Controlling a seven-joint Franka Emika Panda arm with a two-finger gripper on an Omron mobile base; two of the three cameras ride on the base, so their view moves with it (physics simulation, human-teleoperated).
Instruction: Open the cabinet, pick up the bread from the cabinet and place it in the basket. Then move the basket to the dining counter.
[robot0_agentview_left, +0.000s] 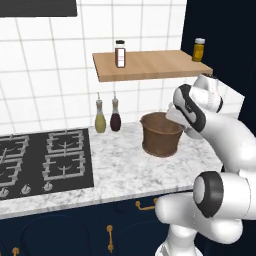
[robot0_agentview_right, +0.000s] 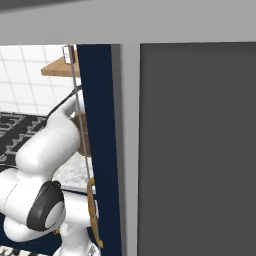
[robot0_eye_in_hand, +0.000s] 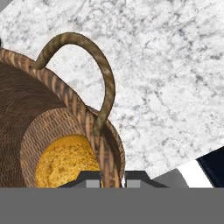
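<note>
Down at the basket (robot0_eye_in_hand: 65, 131), the gripper (robot0_eye_in_hand: 113, 178) has its two dark fingertips drawn in tight on the woven rim, one tip inside the wall and one outside, just below the foot of a loop handle (robot0_eye_in_hand: 94, 61). So the pincer is closed about as far as it goes, with the basket's wall pinched between its jaws. The bread (robot0_eye_in_hand: 65, 164), a golden-orange bun, lies on the basket's floor, close against the gripped wall.

From the left base view, the basket (robot0_agentview_left: 161, 135) stands upright on the marble worktop (robot0_agentview_left: 125, 170), right of the black stove (robot0_agentview_left: 42, 160) and beneath the wooden shelf (robot0_agentview_left: 150, 65). The white arm bends over its right side, hiding the gripper there.

Two bottles stand against the tiled wall, one yellowish (robot0_agentview_left: 100, 119) and one dark (robot0_agentview_left: 115, 117), just left of the basket. On the shelf are a dark-filled jar (robot0_agentview_left: 120, 54) with a pale label and a yellow-filled bottle (robot0_agentview_left: 199, 49) with a dark cap; any writing on them is too small to read
</note>
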